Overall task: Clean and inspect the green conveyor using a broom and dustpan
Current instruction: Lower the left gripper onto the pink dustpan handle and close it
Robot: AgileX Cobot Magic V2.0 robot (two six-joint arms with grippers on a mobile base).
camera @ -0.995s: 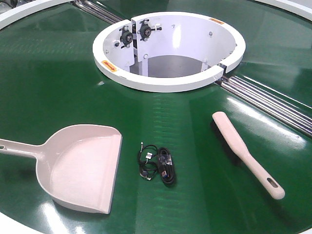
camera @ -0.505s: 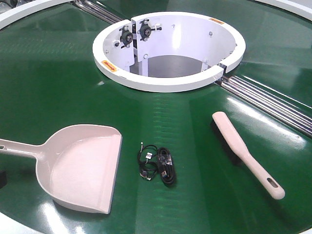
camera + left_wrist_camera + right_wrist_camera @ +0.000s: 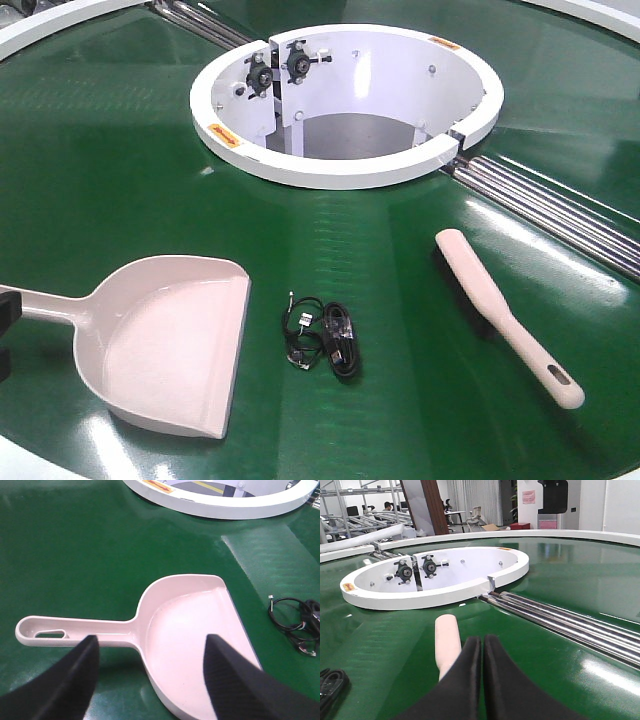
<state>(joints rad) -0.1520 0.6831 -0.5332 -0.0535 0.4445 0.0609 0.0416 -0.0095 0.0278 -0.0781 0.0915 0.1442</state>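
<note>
Progress: barely started, I'd say. Wide pale beige-pink plastic dustpan (image 3: 165, 345) lies flat on the near left of the glossy dark-green conveyor belt (image 3: 100, 180), not yet gripped. Its long axis runs roughly left-right: handle toward the left edge, flat lip facing right toward a small bundle of black cable (image 3: 325, 340) lying just beside it (likely the debris to collect, and none is in the pan).

Left gripper (image 3: 150, 642) has its jaws spread wide on either side of the handle-to-scoop neck. Contact: can't tell.

Long flat pale beige plastic broom (image 3: 490, 305) lies on the near right, well apart from the pan, with the cable between them. Its axis is diagonal: bristle head toward the white central ring (image 3: 330, 178), slotted handle end toward the camera and to the right. Right gripper (image 3: 481, 639) sits pinched closed short of the broom, holding nothing. Steel rollers (image 3: 550, 205) run beyond it.

Left to do: grasp both tools, sweep, inspect.
</note>
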